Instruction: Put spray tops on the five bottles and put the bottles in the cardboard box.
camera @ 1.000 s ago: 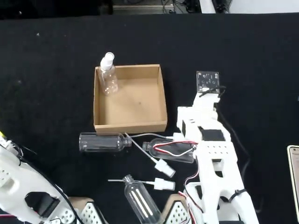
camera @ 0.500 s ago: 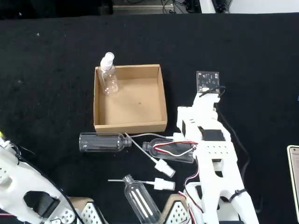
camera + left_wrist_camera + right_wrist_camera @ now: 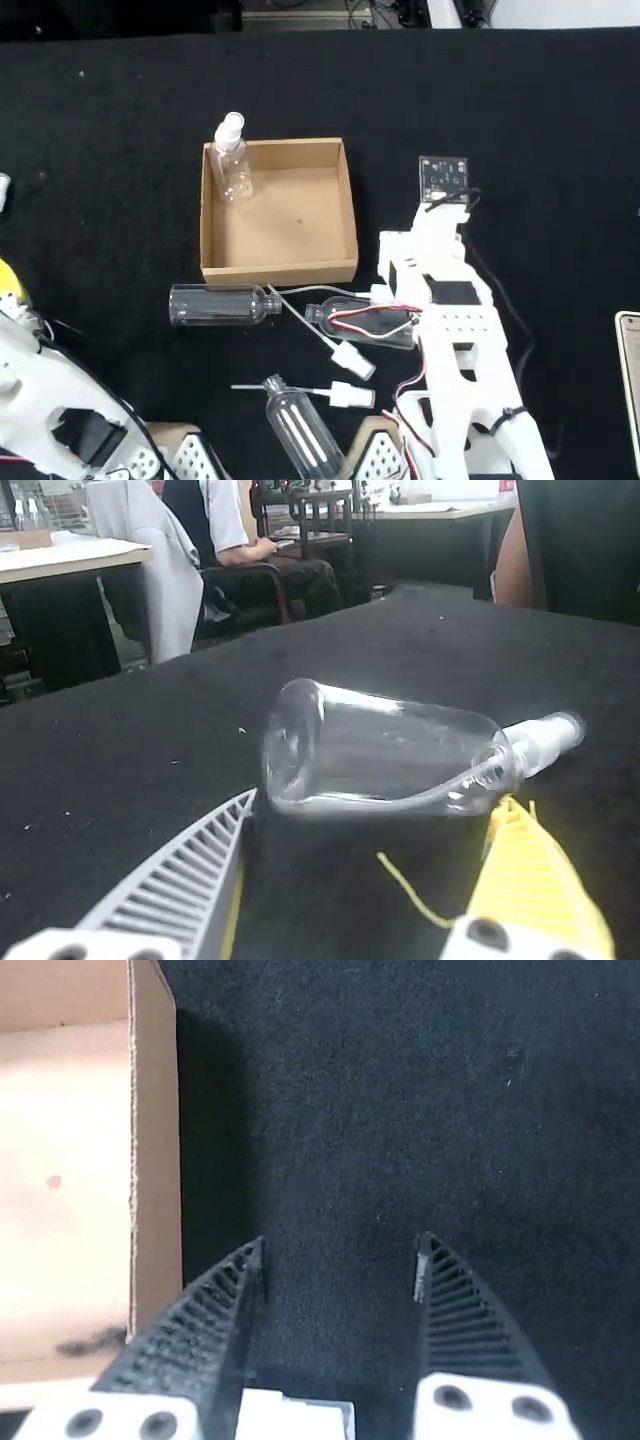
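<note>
My left gripper (image 3: pixel 378 798) is spread wide. Capped bottle (image 3: pixel 380 755) lies just off the tips, long axis across the gap, spray top (image 3: pixel 540 738) toward yellow finger (image 3: pixel 530 880), well apart from cardboard box (image 3: pixel 205 215). Likely needs a wrist roll.

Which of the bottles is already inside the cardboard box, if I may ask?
The bottle with the spray top, in the back left corner of the cardboard box; three uncapped bottles lie on the table outside.

Left gripper (image 3: pixel 45 410) now farther open.
</note>
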